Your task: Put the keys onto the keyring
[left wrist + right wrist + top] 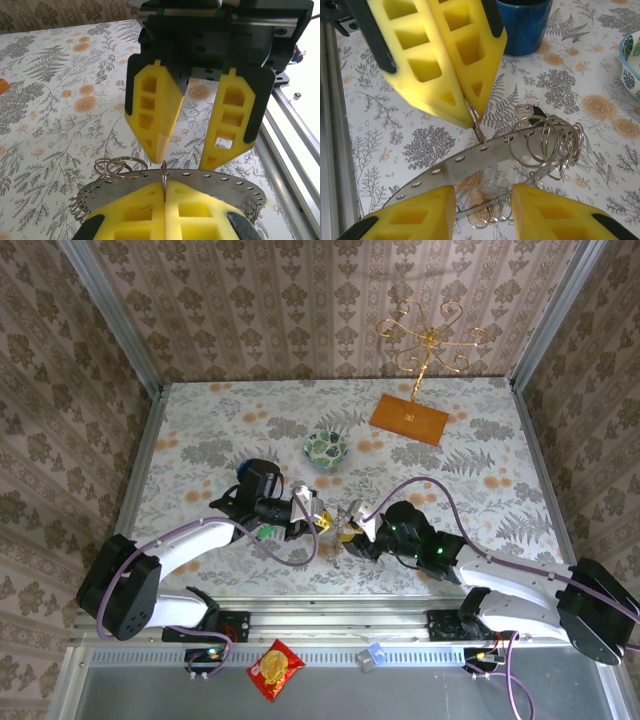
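Note:
The keyring (470, 159) is a flat grey metal band with a row of holes, hanging above the table with several wire rings (547, 140) on it. My left gripper (165, 187) is shut on one small wire ring (163, 175) threaded through a hole of the keyring (215, 181). My right gripper (482, 195) faces it, open, with its fingers (152, 112) just beyond the band and nothing between them. A key with a black head (525, 111) lies on the table behind the band. A small green thing (265, 532), perhaps the other key, lies under the left arm.
A blue mug (525, 25) stands close behind the left gripper. The green-patterned bowl (326, 448) is mid-table, with an orange board (409, 419) and a gold wire stand (428, 340) at the back right. A red snack packet (275, 670) lies below the table's near rail.

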`<control>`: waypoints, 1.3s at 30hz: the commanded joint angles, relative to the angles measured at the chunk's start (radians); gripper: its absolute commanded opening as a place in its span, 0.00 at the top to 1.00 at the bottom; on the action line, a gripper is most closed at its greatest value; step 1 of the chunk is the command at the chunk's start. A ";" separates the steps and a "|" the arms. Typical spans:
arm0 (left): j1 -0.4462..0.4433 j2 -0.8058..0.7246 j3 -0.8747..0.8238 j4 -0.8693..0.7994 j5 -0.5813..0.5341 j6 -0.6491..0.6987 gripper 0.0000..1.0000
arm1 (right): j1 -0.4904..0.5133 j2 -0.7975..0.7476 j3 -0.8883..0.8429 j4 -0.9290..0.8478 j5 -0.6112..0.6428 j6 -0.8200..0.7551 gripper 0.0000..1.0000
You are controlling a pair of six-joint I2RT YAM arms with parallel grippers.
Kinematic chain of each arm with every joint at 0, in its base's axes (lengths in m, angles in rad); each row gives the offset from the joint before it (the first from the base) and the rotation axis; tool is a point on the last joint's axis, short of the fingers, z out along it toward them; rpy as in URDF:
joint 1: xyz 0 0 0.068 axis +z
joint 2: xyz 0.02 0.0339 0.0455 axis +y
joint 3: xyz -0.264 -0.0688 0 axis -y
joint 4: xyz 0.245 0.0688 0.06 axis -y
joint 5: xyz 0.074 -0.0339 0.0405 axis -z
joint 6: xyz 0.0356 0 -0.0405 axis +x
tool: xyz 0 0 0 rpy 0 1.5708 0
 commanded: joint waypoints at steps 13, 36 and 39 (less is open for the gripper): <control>-0.046 -0.071 -0.001 -0.017 -0.109 -0.051 1.00 | 0.043 -0.103 0.049 -0.238 0.140 0.281 0.59; -0.051 -0.067 -0.119 0.343 -0.098 -0.353 1.00 | 0.054 -0.141 -0.031 -0.037 0.127 0.385 0.55; -0.046 -0.046 -0.175 0.507 -0.084 -0.428 1.00 | 0.053 -0.163 -0.092 0.105 0.101 0.202 0.57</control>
